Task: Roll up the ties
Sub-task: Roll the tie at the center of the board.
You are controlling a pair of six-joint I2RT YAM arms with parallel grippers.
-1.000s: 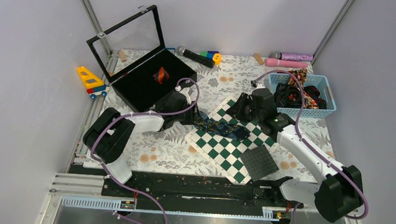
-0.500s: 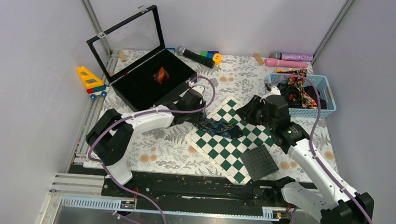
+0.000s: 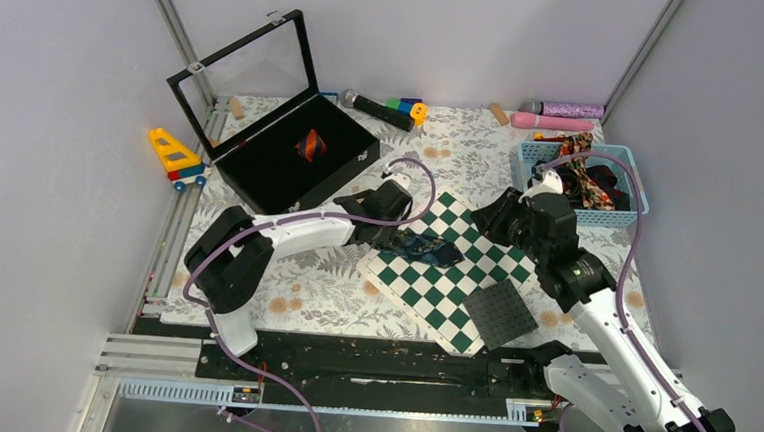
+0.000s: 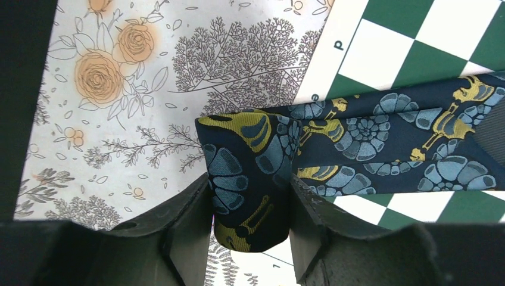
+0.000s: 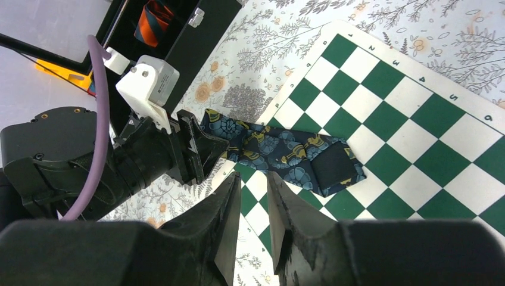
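Green-and-white chessboard [image 3: 424, 279] fills the middle of the top view, and the navy floral tie [image 3: 424, 246] lies across its upper-left edge, long axis running left to right. Its rolled end is at the left, just off the board, pinched between the jaws of the left gripper [image 4: 250, 205], so that arm is nearer. Beyond the flat right-hand end hangs the right gripper [image 5: 254, 185], raised, fingers barely apart, holding nothing
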